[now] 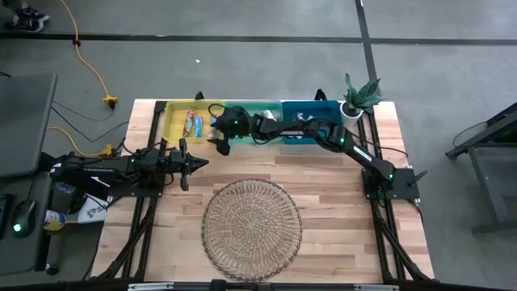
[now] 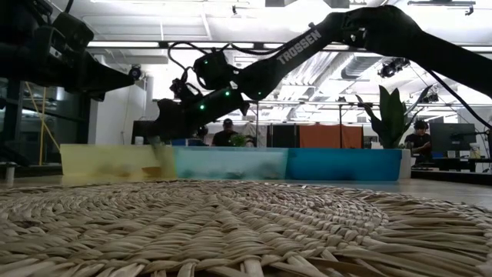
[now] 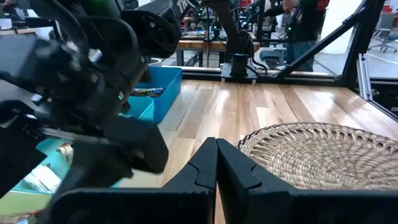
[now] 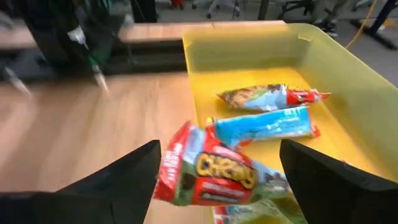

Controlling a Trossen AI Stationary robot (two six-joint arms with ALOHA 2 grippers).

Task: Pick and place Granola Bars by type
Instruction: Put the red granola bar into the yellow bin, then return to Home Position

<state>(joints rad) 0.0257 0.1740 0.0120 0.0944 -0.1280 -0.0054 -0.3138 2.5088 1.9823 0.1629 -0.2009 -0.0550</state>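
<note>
My right gripper [image 4: 219, 149] is open over the near rim of the yellow bin [image 1: 174, 121], also seen in the high view [image 1: 220, 139]. A red-and-white wrapped granola bar [image 4: 208, 173] shows between its spread fingers, partly over the bin's edge. Two more bars, a white-teal one [image 4: 267, 96] and a bright blue one [image 4: 267, 124], lie flat on the yellow bin's floor. My left gripper [image 3: 217, 168] is shut and holds nothing. It waits over the table in front of the yellow bin. My right gripper's fingers [image 4: 124, 180] stand apart on either side of the red-and-white bar [image 4: 186, 155], coming from above and slanting toward the yellow bin. I cannot tell whether they touch it.
A teal bin [image 1: 252, 109] and a blue bin [image 1: 311, 109] stand in a row to the right of the yellow one along the far edge. A potted plant [image 1: 359, 97] is at the far right corner. A round wicker mat [image 1: 250, 229] lies near the front.
</note>
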